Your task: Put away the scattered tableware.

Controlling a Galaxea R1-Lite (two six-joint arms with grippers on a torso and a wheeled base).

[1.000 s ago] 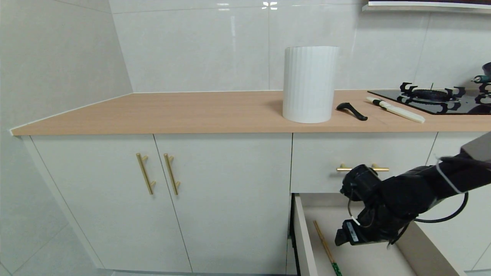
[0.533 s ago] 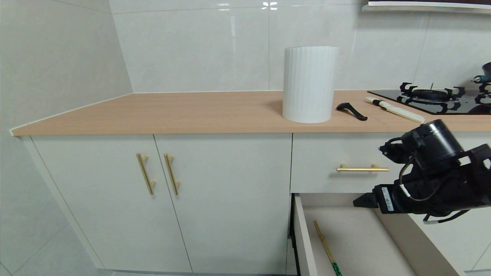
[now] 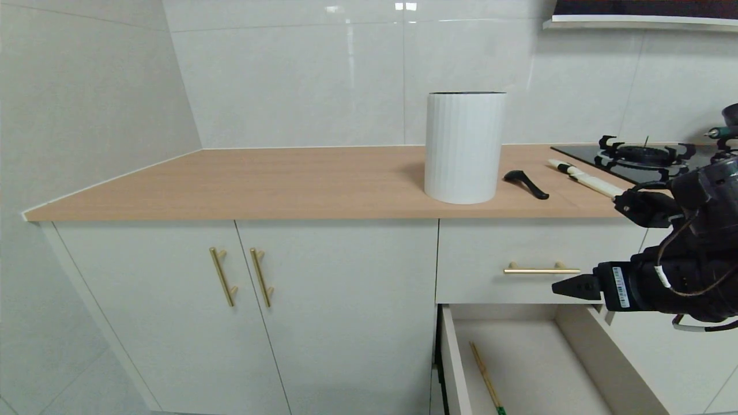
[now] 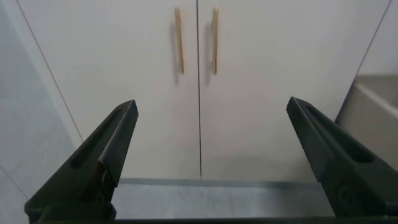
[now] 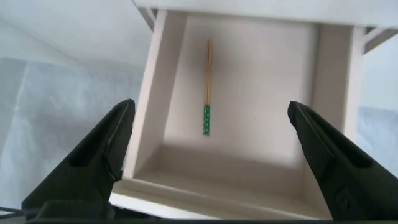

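The right tool [image 3: 576, 287] hangs wide open, empty, above the open white drawer [image 3: 455, 357] holding a green-tipped bamboo chopstick [image 5: 208, 87]. A black curved utensil [image 3: 526, 183] and cream knife [image 3: 585, 180] lie on the wooden countertop [image 3: 288, 184], right of the white ribbed canister [image 3: 464, 147]. Best to descend squarely, jaws across one handle.

I am looking at a kitchen corner where glossy pale wall tiles [image 3: 288, 75] are catching a lamp's reflection [image 3: 406, 7] near the top. A wooden countertop [image 3: 259, 184] is running left to right above white cabinet doors [image 3: 323, 317] with gold handles [image 3: 222, 285]. On the right, a lower drawer [image 3: 452, 369] is standing open under a shut one [image 3: 519, 248], and a stove [image 3: 640, 155] is sitting far right. Grey floor tiles [image 5: 56, 99] are showing below.
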